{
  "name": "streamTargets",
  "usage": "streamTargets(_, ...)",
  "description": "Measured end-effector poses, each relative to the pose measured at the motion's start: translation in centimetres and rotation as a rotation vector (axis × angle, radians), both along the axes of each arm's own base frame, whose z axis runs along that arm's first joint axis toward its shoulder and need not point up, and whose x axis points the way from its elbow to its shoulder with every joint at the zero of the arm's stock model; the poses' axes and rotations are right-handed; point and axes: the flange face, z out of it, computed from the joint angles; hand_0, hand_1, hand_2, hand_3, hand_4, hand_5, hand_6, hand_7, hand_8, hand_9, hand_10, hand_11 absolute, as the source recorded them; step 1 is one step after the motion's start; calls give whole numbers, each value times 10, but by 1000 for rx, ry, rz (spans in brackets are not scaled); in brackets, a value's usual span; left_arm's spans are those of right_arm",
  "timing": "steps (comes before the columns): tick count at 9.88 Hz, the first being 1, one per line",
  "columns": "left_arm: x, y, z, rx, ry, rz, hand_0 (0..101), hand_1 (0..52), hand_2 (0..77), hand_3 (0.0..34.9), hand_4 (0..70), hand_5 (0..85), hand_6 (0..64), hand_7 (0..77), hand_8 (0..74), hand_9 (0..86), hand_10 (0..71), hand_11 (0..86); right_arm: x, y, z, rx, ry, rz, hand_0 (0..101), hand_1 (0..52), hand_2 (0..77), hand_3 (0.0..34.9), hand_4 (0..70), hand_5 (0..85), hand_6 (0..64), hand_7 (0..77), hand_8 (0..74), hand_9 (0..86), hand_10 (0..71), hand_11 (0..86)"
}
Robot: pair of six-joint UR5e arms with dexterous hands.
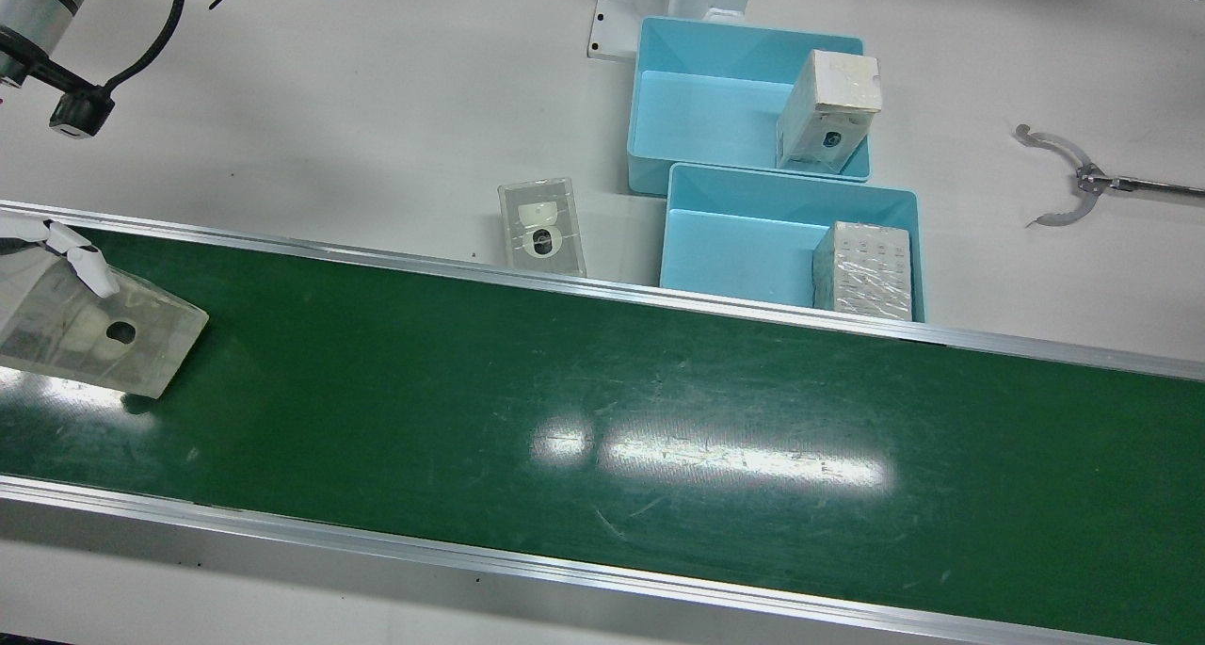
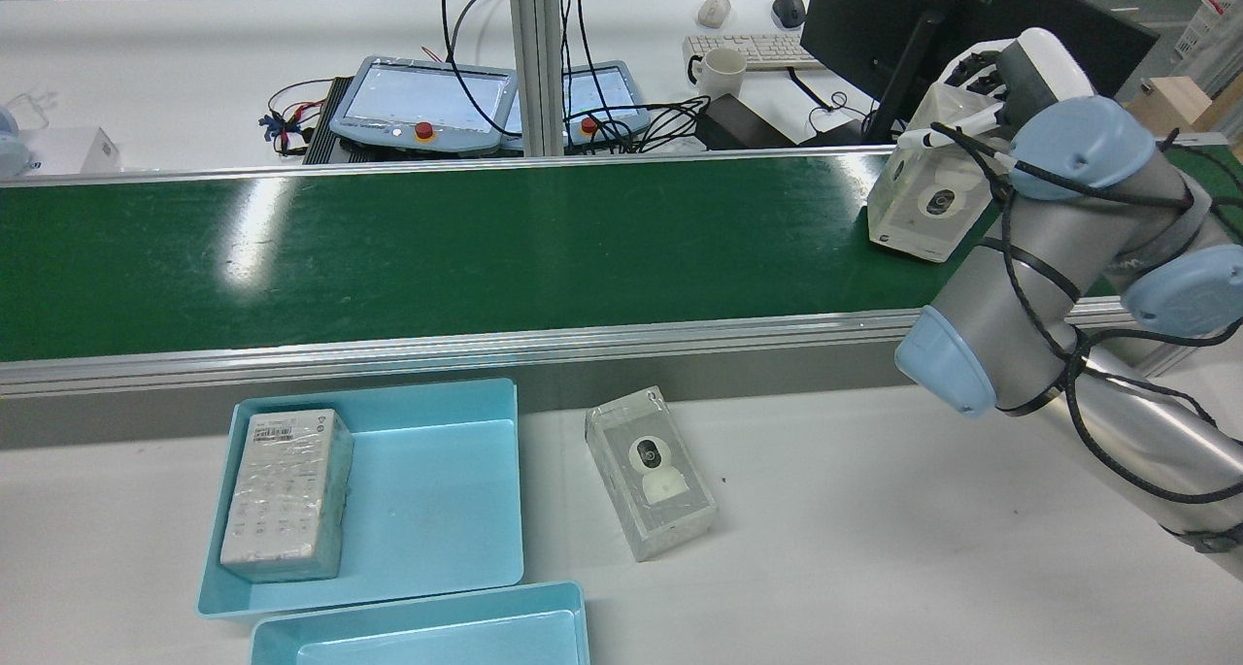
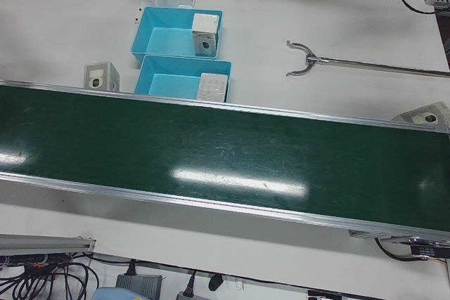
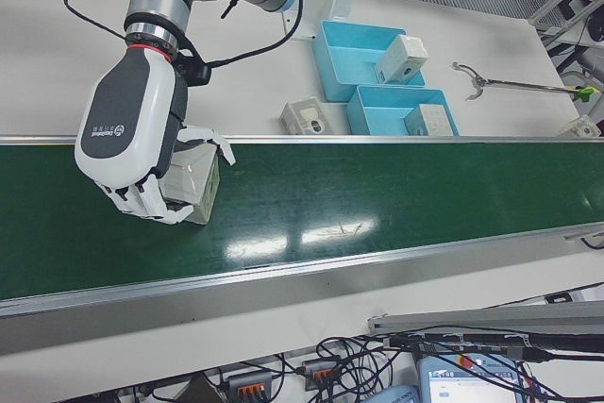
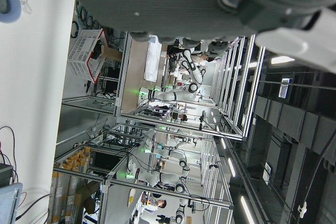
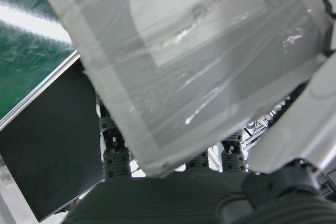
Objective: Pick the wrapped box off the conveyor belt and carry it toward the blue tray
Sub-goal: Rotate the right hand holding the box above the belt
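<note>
The right hand (image 4: 142, 153) is closed around the wrapped box (image 4: 193, 186), its white fingers (image 1: 80, 254) pressed against the sides of the clear film; in the rear view the box (image 2: 927, 204) is tilted above the far right part of the belt. The left hand (image 5: 210, 3) shows only as a dark underside at the top of its own camera view, and I cannot tell whether it is spread or closed.

The conveyor belt (image 1: 602, 419) is a long green strip with metal rails, crossing the white surface (image 1: 329, 108) from side to side. Beside the rail nearer the robot sit two blue trays touching each other. The tray (image 1: 701, 188) by the belt holds a flat wrapped pack (image 1: 864, 270) lying against one end. The other tray (image 1: 678, 42) holds a white box (image 1: 828, 108) leaning on its wall. Just beside the trays, on the surface, lies another wrapped box (image 1: 541, 226) with a round dark spot on its face. A metal grabber tool (image 1: 1083, 179) lies well apart from them.
</note>
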Motion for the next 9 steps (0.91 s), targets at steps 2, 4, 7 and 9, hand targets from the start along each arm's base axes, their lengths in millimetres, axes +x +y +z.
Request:
streamTargets(2,0,0,0,0,0,0,0,0,11,0,5,5,5,5,5,0,5,0,0,0,0,0,0,0,462,0,355,74,376,464,507,311,578,355,676,164)
streamTargets(4,0,0,0,0,0,0,0,0,11,0,0,5,5,5,5,0,0,0,0,0,0,0,0,0,462,0,360,74,376,464,502,338,611,355,676,164)
streamTargets(7,0,0,0,0,0,0,0,0,11,0,5,5,0,5,5,0,5,0,0,0,0,0,0,0,265,54,175,112,273,360,316,207,404,169,600,82)
streamTargets(9,0,0,0,0,0,0,0,0,11,0,5,5,5,5,5,0,5,0,0,0,0,0,0,0,265,22,93,112,273,360,316,207,404,169,600,82)
